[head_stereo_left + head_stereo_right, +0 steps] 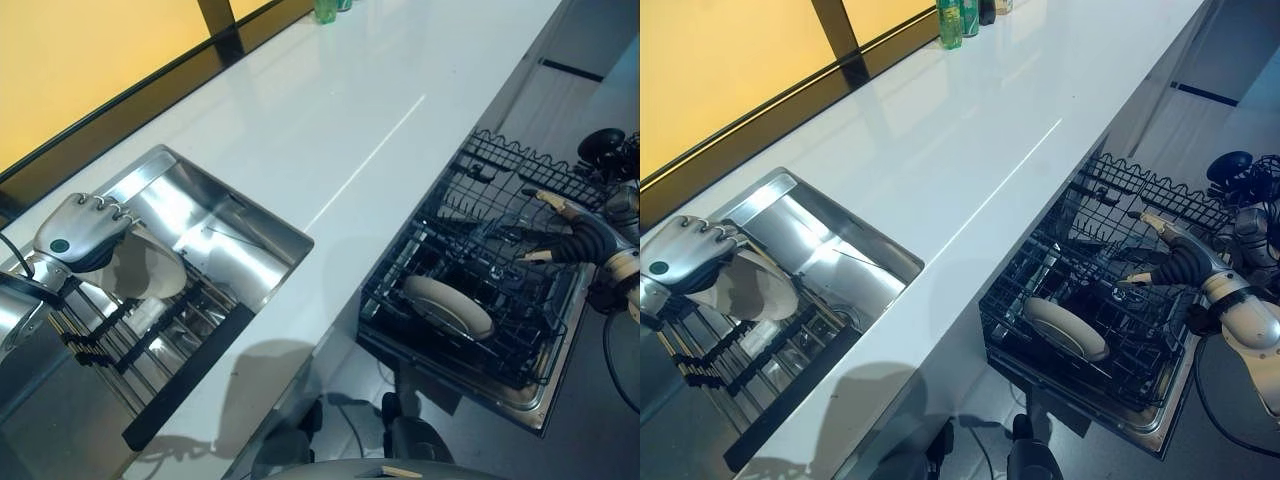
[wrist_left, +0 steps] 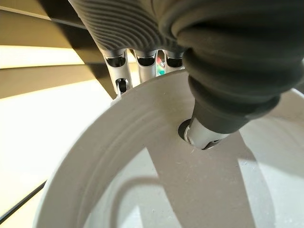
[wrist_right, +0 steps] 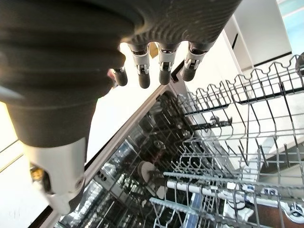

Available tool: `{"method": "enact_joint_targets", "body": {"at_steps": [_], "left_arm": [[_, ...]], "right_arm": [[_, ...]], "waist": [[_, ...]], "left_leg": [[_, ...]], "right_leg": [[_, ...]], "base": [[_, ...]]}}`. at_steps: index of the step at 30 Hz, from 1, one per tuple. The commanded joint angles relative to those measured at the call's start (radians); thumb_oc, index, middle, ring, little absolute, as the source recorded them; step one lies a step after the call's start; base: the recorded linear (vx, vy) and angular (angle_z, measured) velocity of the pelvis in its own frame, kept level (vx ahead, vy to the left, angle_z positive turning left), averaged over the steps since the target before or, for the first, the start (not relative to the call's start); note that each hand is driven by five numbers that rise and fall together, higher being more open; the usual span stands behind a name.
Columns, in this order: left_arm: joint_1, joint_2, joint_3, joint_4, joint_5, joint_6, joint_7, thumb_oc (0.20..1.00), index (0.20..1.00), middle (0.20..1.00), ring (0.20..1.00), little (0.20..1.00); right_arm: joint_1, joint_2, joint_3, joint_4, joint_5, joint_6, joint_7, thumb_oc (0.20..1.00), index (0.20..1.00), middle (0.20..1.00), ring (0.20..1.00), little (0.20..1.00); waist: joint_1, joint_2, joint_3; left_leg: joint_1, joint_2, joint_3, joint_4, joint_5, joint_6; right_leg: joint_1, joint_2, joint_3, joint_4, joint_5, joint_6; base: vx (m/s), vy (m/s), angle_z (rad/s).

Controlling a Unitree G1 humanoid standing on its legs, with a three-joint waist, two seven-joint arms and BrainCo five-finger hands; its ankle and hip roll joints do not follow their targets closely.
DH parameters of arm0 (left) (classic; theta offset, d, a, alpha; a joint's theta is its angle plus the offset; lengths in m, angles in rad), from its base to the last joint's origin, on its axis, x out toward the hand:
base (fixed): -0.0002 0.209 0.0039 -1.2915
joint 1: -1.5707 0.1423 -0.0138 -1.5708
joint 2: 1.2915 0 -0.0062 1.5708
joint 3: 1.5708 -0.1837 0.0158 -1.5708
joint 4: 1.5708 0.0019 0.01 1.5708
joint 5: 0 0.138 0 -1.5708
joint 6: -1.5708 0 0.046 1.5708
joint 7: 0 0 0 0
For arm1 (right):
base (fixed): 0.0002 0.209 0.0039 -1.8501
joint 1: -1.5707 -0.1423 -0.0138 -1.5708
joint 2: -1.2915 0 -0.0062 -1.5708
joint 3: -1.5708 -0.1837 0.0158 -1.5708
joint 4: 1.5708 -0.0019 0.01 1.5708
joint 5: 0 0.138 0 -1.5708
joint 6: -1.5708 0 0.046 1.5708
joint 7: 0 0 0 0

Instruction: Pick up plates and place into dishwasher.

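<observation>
Left robot hand grips a white plate over the sink.

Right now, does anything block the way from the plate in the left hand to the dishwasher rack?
Nothing visible does. The left hand holds the plate over the sink; bare counter lies between it and the rack.

The left hand is bent down at the wrist with its back up, its fingers curled over the rim of a plate and its thumb pressed on the plate's face, pinching it. The right hand reaches forward from a bent arm, fingers straight and relaxed, thumb apart, holding nothing.
</observation>
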Motion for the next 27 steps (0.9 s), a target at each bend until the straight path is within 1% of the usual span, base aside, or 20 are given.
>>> {"method": "enact_joint_targets", "body": {"at_steps": [1,2,6,9,11,13,16,18,21,23,27], "left_arm": [[0.021,0.021,0.157,0.005,-0.063,0.086,0.171,0.200,0.200,0.200,0.200,0.200],[0.032,0.013,0.188,-0.006,-0.070,0.098,0.201,0.200,0.200,0.200,0.200,0.200],[0.046,-0.034,0.275,-0.055,-0.109,0.125,0.272,0.200,0.200,0.200,0.200,0.200],[0.048,-0.086,0.319,-0.095,-0.130,0.135,0.280,0.200,0.200,0.200,0.200,0.200],[0.048,-0.106,0.337,-0.118,-0.132,0.135,0.273,0.200,0.200,0.200,0.200,0.200],[0.040,-0.144,0.364,-0.154,-0.183,0.116,0.263,0.200,0.200,0.200,0.200,0.200],[0.012,-0.173,0.368,-0.183,-0.245,0.094,0.235,0.200,0.200,0.200,0.200,0.200],[-0.023,-0.200,0.351,-0.206,-0.300,0.075,0.205,0.200,0.200,0.200,0.200,0.200],[-0.074,-0.239,0.307,-0.226,-0.358,0.068,0.182,0.200,0.200,0.200,0.200,0.200],[-0.126,-0.286,0.254,-0.255,-0.415,0.053,0.152,0.200,0.200,0.200,0.200,0.200],[-0.215,-0.375,0.149,-0.310,-0.479,0.074,0.103,0.200,0.200,0.200,0.200,0.200]], "right_arm": [[-0.022,0.002,-0.058,-0.033,-0.009,-0.057,-0.088,1.000,1.000,1.000,1.000,1.000],[-0.023,0.008,-0.070,-0.041,-0.011,-0.063,-0.104,1.000,1.000,1.000,1.000,1.000],[-0.042,0.032,-0.095,-0.086,-0.016,-0.068,-0.157,1.000,1.000,1.000,1.000,1.000],[-0.060,0.056,-0.107,-0.123,-0.016,-0.085,-0.191,1.000,1.000,1.000,1.000,1.000],[-0.064,0.066,-0.116,-0.143,-0.012,-0.092,-0.199,1.000,1.000,1.000,1.000,1.000],[-0.081,0.088,-0.122,-0.183,0.005,-0.116,-0.210,1.000,1.000,1.000,1.000,1.000],[-0.124,0.111,-0.098,-0.224,0.033,-0.144,-0.196,1.000,1.000,1.000,1.000,1.000],[-0.176,0.131,-0.056,-0.262,0.054,-0.150,-0.184,1.000,1.000,1.000,1.000,1.000],[-0.261,0.162,0.025,-0.295,0.085,-0.163,-0.173,1.000,1.000,1.000,1.000,1.000],[-0.338,0.202,0.118,-0.335,0.091,-0.156,-0.143,1.000,1.000,1.000,1.000,1.000],[-0.454,0.282,0.285,-0.384,0.102,-0.117,-0.112,1.000,1.000,1.000,1.000,1.000]], "waist": [[0.002,-0.067,-0.118],[0.006,-0.069,-0.126],[0.017,-0.075,-0.152],[0.028,-0.078,-0.171],[0.031,-0.079,-0.178],[0.042,-0.082,-0.193],[0.052,-0.085,-0.205],[0.061,-0.088,-0.213],[0.072,-0.092,-0.221],[0.085,-0.096,-0.227],[0.103,-0.100,-0.236]], "left_leg": [[-0.029,-0.041,0.009,0.039,-0.069,0.027],[-0.024,-0.040,0.007,0.030,-0.067,0.027],[-0.018,-0.036,-0.001,0.003,-0.050,0.026],[-0.006,-0.035,-0.010,-0.016,-0.046,0.025],[-0.003,-0.035,-0.015,-0.022,-0.044,0.024],[0.001,-0.035,-0.024,-0.025,-0.046,0.023],[0.006,-0.037,-0.034,-0.029,-0.046,0.023],[0.008,-0.038,-0.042,-0.032,-0.045,0.022],[0.010,-0.039,-0.050,-0.033,-0.044,0.021],[0.009,-0.044,-0.059,-0.032,-0.044,0.022],[0.008,-0.048,-0.074,-0.032,-0.041,0.022]], "right_leg": [[0.075,-0.089,-0.037,-0.111,0.026,0.092],[0.078,-0.087,-0.038,-0.112,0.022,0.091],[0.081,-0.083,-0.046,-0.112,0.020,0.085],[0.091,-0.080,-0.053,-0.113,0.011,0.083],[0.095,-0.079,-0.056,-0.114,0.009,0.082],[0.102,-0.078,-0.061,-0.114,0.002,0.082],[0.109,-0.076,-0.068,-0.113,-0.004,0.080],[0.114,-0.074,-0.074,-0.112,-0.009,0.079],[0.121,-0.074,-0.082,-0.112,-0.011,0.077],[0.126,-0.073,-0.088,-0.113,-0.013,0.075],[0.133,-0.073,-0.100,-0.110,-0.018,0.073]], "base": [[-0.05,0.011,0.04],[-0.05,0.008,0.03],[-0.08,0.001,0.05],[-0.03,0.001,0.08],[-0.02,0.000,0.06],[-0.03,-0.005,0.08],[-0.02,-0.010,0.12],[-0.03,-0.015,0.10],[-0.03,-0.014,0.03],[-0.04,-0.013,0.03],[-0.02,-0.008,0.14]]}}
